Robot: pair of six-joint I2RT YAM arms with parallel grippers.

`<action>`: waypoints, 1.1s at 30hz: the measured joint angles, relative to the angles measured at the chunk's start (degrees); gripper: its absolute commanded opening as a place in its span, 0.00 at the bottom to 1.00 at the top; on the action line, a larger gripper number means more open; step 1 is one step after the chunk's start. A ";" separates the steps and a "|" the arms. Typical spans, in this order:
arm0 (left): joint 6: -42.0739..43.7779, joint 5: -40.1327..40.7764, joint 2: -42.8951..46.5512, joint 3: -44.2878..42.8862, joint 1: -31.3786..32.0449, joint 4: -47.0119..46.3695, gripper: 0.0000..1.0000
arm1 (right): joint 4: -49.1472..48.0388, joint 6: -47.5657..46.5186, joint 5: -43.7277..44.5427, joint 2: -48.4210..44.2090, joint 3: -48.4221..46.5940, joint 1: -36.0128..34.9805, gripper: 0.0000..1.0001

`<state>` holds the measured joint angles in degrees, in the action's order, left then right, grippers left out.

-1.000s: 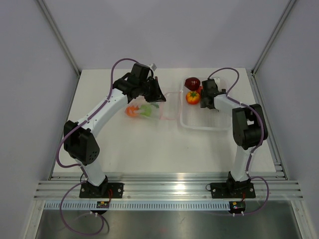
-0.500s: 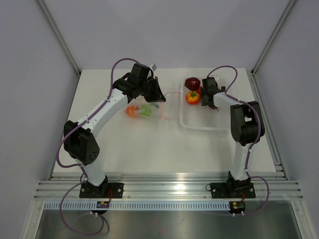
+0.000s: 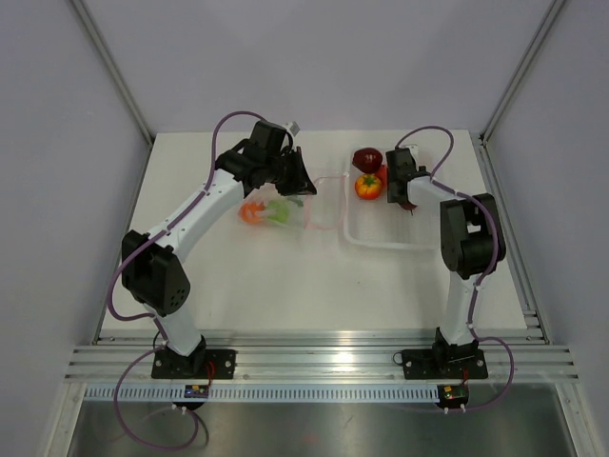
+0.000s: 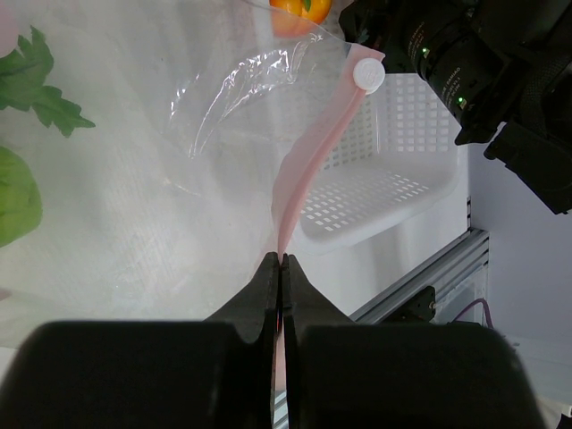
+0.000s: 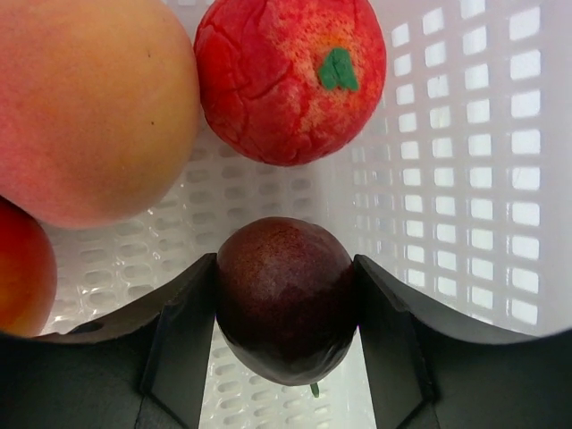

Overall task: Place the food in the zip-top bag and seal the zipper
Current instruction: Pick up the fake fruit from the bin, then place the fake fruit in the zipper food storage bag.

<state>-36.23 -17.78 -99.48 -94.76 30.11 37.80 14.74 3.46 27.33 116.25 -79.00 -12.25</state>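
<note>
Quick status from my remote station. The left gripper (image 4: 281, 268) is clamped tight on the pinkish zipper (image 4: 308, 170) of the zip-top bag (image 4: 134, 179), with no gap between the fingers. The strip runs away from it toward 1 o'clock and ends at a white slider (image 4: 367, 75). A green leafy piece (image 4: 18, 192) shows through the plastic at 9 o'clock.

From above, the bag lies on the worktop (image 3: 285, 286), just beside the perforated tray (image 3: 381, 243), on its 9 o'clock side.

The right gripper (image 5: 286, 268) is down inside the tray with its fingers closed against both sides of a dark purple fruit (image 5: 284, 299). I can't tell whether the fruit is lifted or resting on the mesh. A red fruit (image 5: 290, 76) sits at 12 o'clock from it, and a peach fruit (image 5: 89, 98) at about 10 o'clock. Those two are touching each other.
</note>
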 measured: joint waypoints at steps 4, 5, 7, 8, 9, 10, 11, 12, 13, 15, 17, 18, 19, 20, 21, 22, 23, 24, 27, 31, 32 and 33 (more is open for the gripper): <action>0.04 -0.31 -0.15 -0.50 0.00 0.28 0.00 | 1.79 2.67 -1.27 -3.58 1.92 0.00 0.48; 0.17 -0.55 -0.52 -1.29 0.00 0.72 0.00 | 2.47 3.72 -1.68 -5.31 2.60 0.00 0.48; 0.26 -1.14 -1.73 -3.56 0.00 1.64 0.00 | 4.04 5.95 -3.02 -9.42 3.82 0.00 0.48; 0.28 -1.40 -2.38 -4.66 0.00 1.73 0.00 | 4.74 7.13 -3.61 -11.80 4.46 0.02 0.48; 0.28 -1.62 -2.93 -5.60 0.00 1.77 0.00 | 5.16 8.04 -4.44 -13.84 5.11 0.02 0.48; 0.28 -1.84 -3.41 -6.34 0.00 1.77 0.00 | 5.49 9.16 -5.20 -16.65 6.10 0.02 0.48; 0.26 -1.99 -3.67 -6.75 0.00 1.75 0.00 | 5.95 10.16 -6.32 -19.54 7.19 0.02 0.48; 0.24 -2.19 -3.98 -7.23 0.00 1.92 0.00 | 6.58 11.13 -7.50 -22.47 8.22 0.02 0.48; 0.22 -2.38 -4.20 -7.63 0.00 2.12 0.00 | 7.04 12.07 -8.59 -25.31 9.09 0.02 0.49; 0.20 -2.89 -4.92 -8.74 0.02 2.58 0.00 | 8.00 13.75 -10.91 -30.32 10.82 0.04 0.50; 0.17 -3.28 -5.68 -9.94 0.20 2.82 0.00 | 9.20 15.67 -13.86 -34.71 11.93 0.04 0.50; 0.15 -3.48 -6.12 -10.54 0.31 2.84 0.00 | 9.60 16.61 -15.72 -36.72 12.37 0.04 0.50; 0.07 -3.65 -6.54 -11.06 0.46 2.80 0.00 | 10.05 17.64 -17.62 -38.58 12.55 0.02 0.49; -0.11 -3.80 -6.93 -11.43 0.63 2.78 0.00 | 10.36 18.49 -19.17 -40.06 12.61 -0.11 0.49; -0.33 -4.00 -7.41 -11.76 0.85 2.69 0.00 | 10.47 19.41 -20.57 -41.46 12.61 -0.37 0.49; -0.57 -4.17 -7.78 -11.96 1.05 2.62 0.00 | 10.43 20.17 -21.59 -42.58 12.57 -0.85 0.49; -0.81 -4.31 -8.04 -12.04 1.20 2.56 0.00 | 10.47 20.68 -22.45 -43.23 12.48 -1.33 0.50; -1.18 -4.37 -8.35 -12.04 1.36 2.47 0.00 | 10.51 21.40 -22.95 -43.69 12.15 -2.62 0.50; -1.57 -4.50 -8.66 -12.04 1.60 2.49 0.00 | 10.49 22.56 -24.13 -42.97 10.91 -6.49 0.51; -1.81 -4.52 -8.66 -12.92 1.66 2.60 0.00 | 9.94 23.56 -25.11 -38.93 8.81 -11.61 0.55; -1.84 -4.55 -8.66 -13.14 1.66 2.56 0.00 | 9.90 23.87 -25.20 -37.51 8.24 -12.72 0.57; -1.84 -4.57 -8.66 -13.25 1.66 2.43 0.00 | 9.60 24.09 -25.35 -36.20 7.85 -13.46 0.68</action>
<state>-38.06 -22.35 -108.14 -108.01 31.77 40.23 24.34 27.55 1.98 80.05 -71.16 -25.71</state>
